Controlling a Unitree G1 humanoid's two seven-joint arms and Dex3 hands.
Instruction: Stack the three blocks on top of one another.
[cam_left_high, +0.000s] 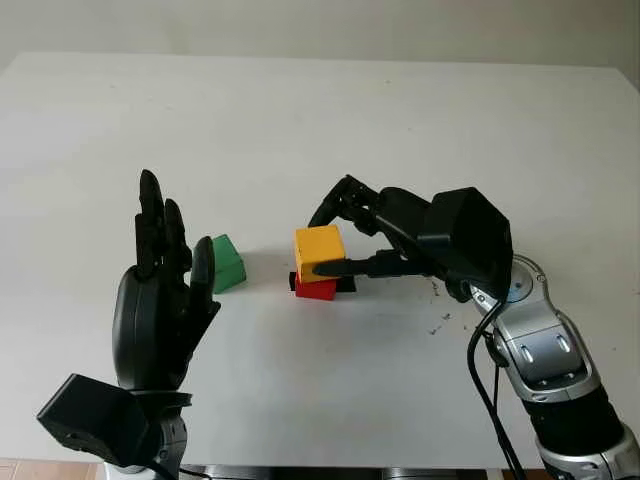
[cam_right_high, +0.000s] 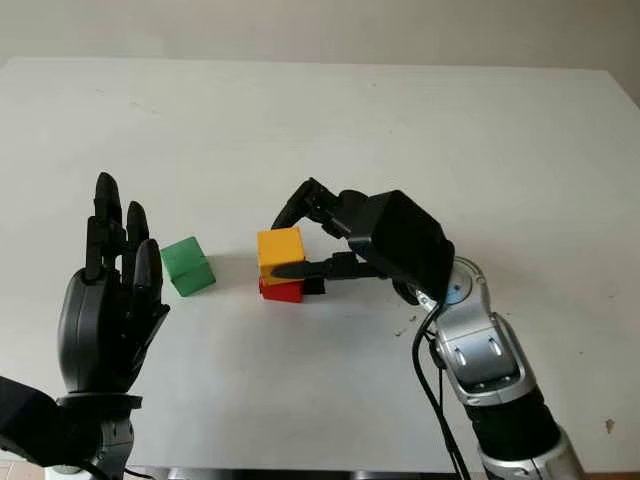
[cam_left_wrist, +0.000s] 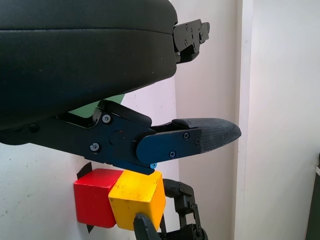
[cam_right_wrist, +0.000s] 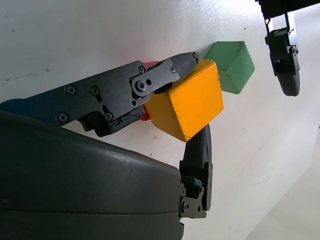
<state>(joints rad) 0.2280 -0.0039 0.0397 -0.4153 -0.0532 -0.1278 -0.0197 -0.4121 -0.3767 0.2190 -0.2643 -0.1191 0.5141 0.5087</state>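
A yellow block (cam_right_high: 280, 247) sits on top of a red block (cam_right_high: 282, 291) near the middle of the white table (cam_left_high: 330, 90). My right hand (cam_left_high: 316, 246) comes in from the right and is shut on the yellow block, thumb on its near side and fingers (cam_left_high: 340, 200) over its far side. The right wrist view shows the yellow block (cam_right_wrist: 187, 102) pinched between two fingers. A green block (cam_left_high: 227, 263) lies alone on the table just left of the stack. My left hand (cam_left_high: 175, 225) is open, held upright above the table's front left, close beside the green block.
The table's front edge (cam_left_high: 350, 468) runs just under both arms. A few small dark specks (cam_left_high: 440, 320) mark the surface right of the stack. Bare tabletop stretches behind and to the far left and right of the blocks.
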